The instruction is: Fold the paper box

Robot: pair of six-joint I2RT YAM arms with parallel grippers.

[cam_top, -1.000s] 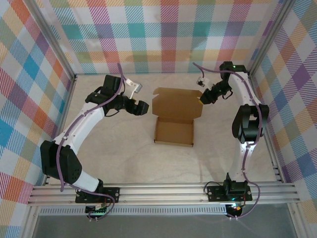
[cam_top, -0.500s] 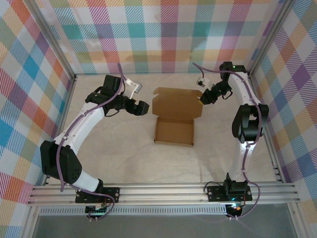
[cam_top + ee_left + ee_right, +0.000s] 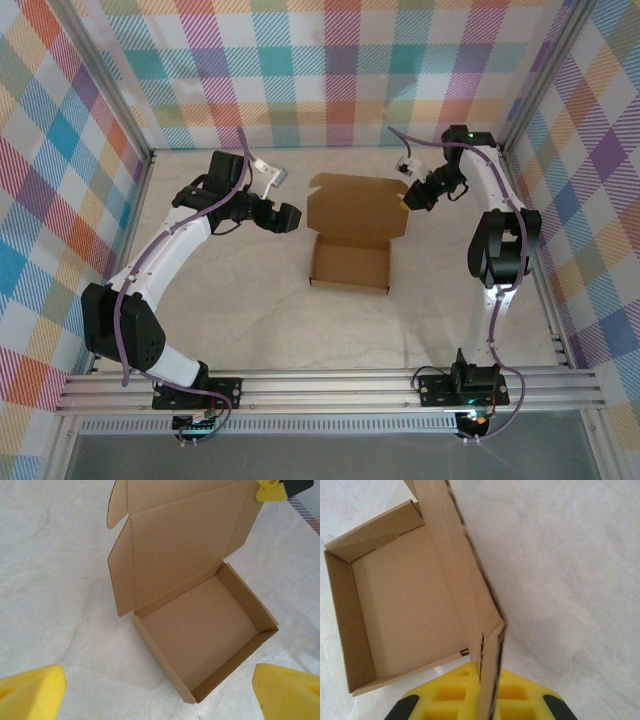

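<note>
Both arms wear white shells between chunky black joint housings, the left arm (image 3: pixel 165 245) like the right arm (image 3: pixel 492 185). A thin purple cable (image 3: pixel 495 325) runs along each. A green light (image 3: pixel 471 132) glows on the right arm. The left gripper (image 3: pixel 160 694) has plain yellow wedge fingertips; the right gripper (image 3: pixel 481 696) has yellow pocketed pads on black.

A pale marbled table (image 3: pixel 250 310) sits between bright plaid walls (image 3: pixel 330 70).

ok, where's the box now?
Top view: box mid-table, lid open toward the far wall; right claw pinches its right flap, open left claw just left of it.
</note>
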